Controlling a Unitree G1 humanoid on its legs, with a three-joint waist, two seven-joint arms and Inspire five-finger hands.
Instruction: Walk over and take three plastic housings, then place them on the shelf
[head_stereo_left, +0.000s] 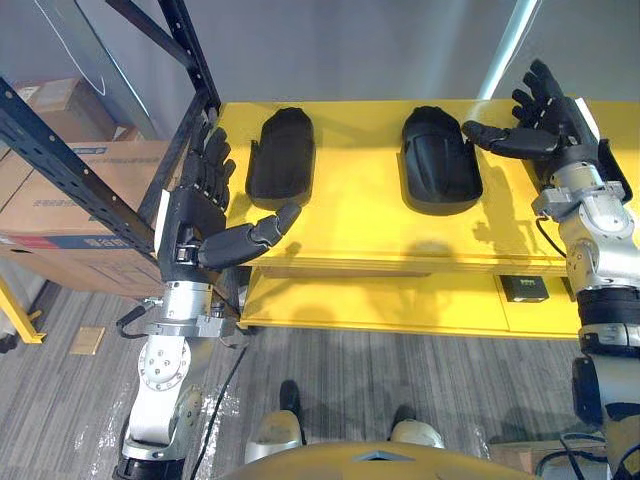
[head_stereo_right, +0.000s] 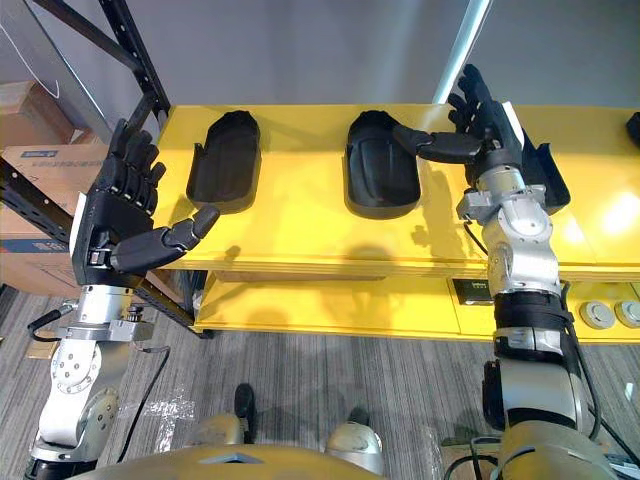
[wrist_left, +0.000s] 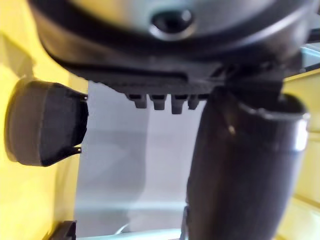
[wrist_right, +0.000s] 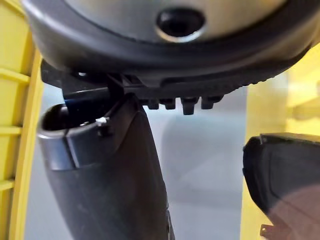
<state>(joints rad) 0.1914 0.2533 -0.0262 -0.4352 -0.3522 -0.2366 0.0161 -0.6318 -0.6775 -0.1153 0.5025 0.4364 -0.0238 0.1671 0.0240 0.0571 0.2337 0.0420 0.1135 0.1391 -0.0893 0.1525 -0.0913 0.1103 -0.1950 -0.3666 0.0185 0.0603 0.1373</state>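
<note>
Two black plastic housings lie on the top of the yellow shelf (head_stereo_left: 350, 225): the left housing (head_stereo_left: 282, 155) and the middle housing (head_stereo_left: 438, 160). A third housing (head_stereo_right: 548, 178) lies to their right, partly hidden behind my right wrist. My left hand (head_stereo_left: 195, 205) hovers open at the shelf's left end, its thumb reaching toward the left housing; that housing (wrist_left: 45, 122) shows past its fingers in the left wrist view. My right hand (head_stereo_left: 545, 125) is open above the shelf, between the middle and third housings. Its thumb points at the middle housing (wrist_right: 285, 170). Neither hand holds anything.
A black rack upright (head_stereo_left: 190, 50) stands at the shelf's left corner, close behind my left hand. Cardboard boxes (head_stereo_left: 70, 200) sit further left. On the lower yellow shelf rest a small black box (head_stereo_left: 524, 288) and round parts (head_stereo_right: 600, 315). Grey floor lies below.
</note>
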